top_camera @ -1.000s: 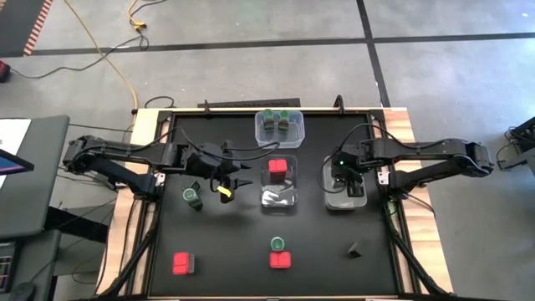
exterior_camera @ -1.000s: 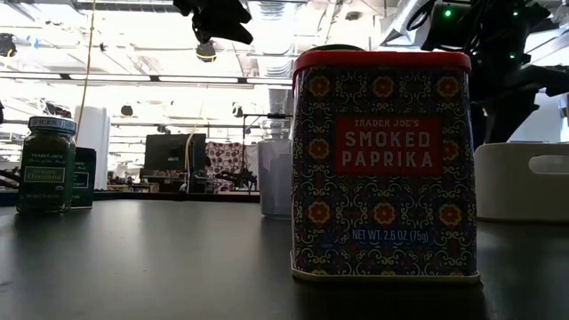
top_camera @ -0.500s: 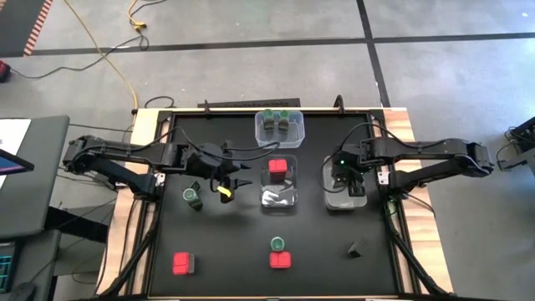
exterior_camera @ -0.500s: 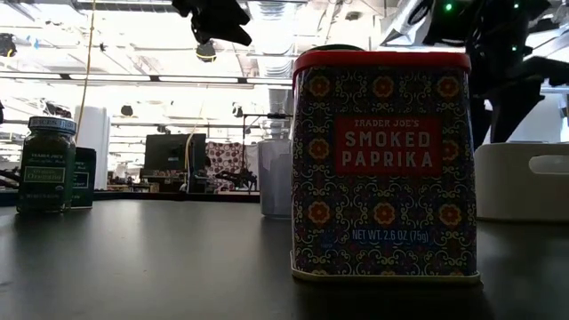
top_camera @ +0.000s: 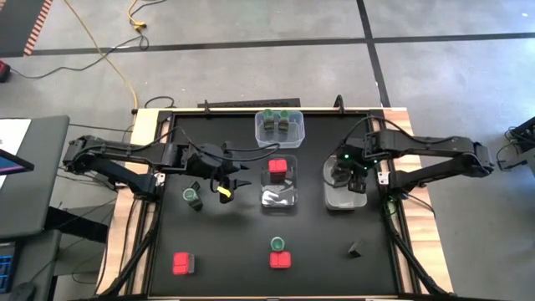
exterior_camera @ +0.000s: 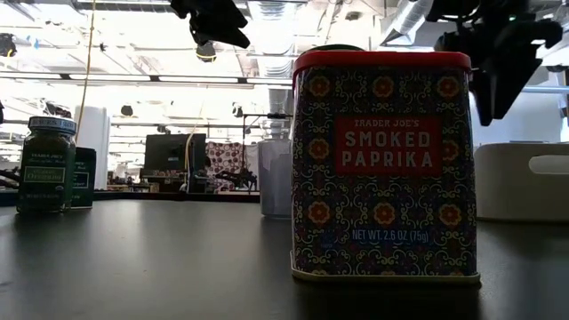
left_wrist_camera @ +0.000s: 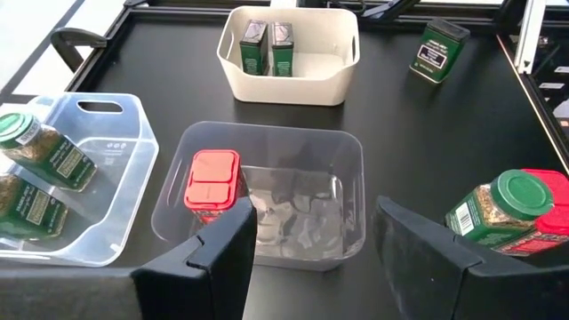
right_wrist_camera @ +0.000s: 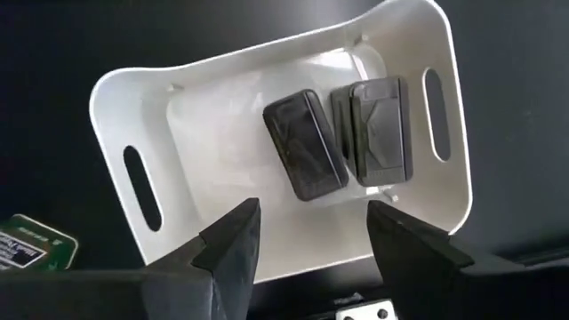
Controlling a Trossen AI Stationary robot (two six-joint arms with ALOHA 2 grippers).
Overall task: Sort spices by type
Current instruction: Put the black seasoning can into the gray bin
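My right gripper [right_wrist_camera: 311,213] hangs open, pointing down over the white tub [top_camera: 343,199] at the table's right. Two dark blocky tins [right_wrist_camera: 307,156] [right_wrist_camera: 380,129] stand upright on that tub's floor. My left gripper [left_wrist_camera: 313,213] is open and holds nothing, raised at the left of the middle clear tub [left_wrist_camera: 351,169], where a red-topped tin [left_wrist_camera: 212,182] stands. A far clear tub [top_camera: 280,125] holds green-lidded jars [left_wrist_camera: 36,160]. Loose on the table are a green-lidded jar [top_camera: 193,196], two red tins [top_camera: 182,263] [top_camera: 281,260], another jar [top_camera: 277,243] and a dark tin [top_camera: 355,248].
The paprika tin [exterior_camera: 382,164] stands close in front of the low camera and hides much of the table behind it. In that view my right gripper [exterior_camera: 500,67] is above the white tub [exterior_camera: 524,182]. Bare black tabletop lies near left and near right.
My right gripper has risen straight up above the white tub and rolled about its own axis. The tins in the tub stand still. My left arm has not moved.
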